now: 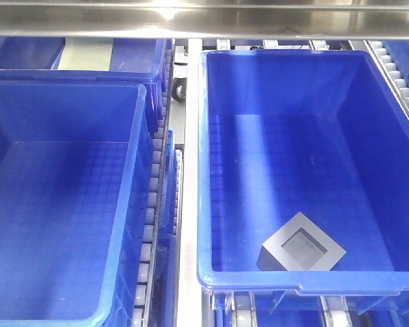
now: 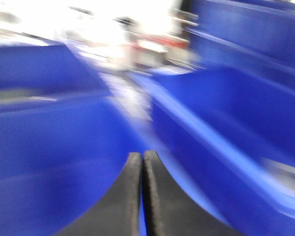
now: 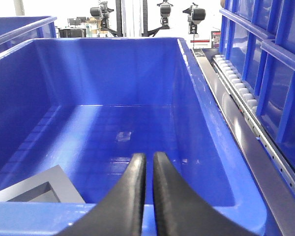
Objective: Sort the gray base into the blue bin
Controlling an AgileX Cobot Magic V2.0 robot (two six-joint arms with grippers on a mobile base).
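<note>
- Front view: the base lies on the floor of the right bin, near its front wall, recess facing up. It looks rigid, matte and not slippery, probably light; the plain opposite sides seem the best place to grip.
- Left wrist view: blurred; the left pincer is closed and holds nothing.
- Right wrist view: the right pincer is almost closed and empty, above the bin's front rim; the base is low on the left.

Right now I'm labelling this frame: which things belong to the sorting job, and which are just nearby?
Job:
matte gray recessed block
large blue plastic bin holding it

Nearby:
second blue bin on the left
roller conveyor track
steel rail above
</note>
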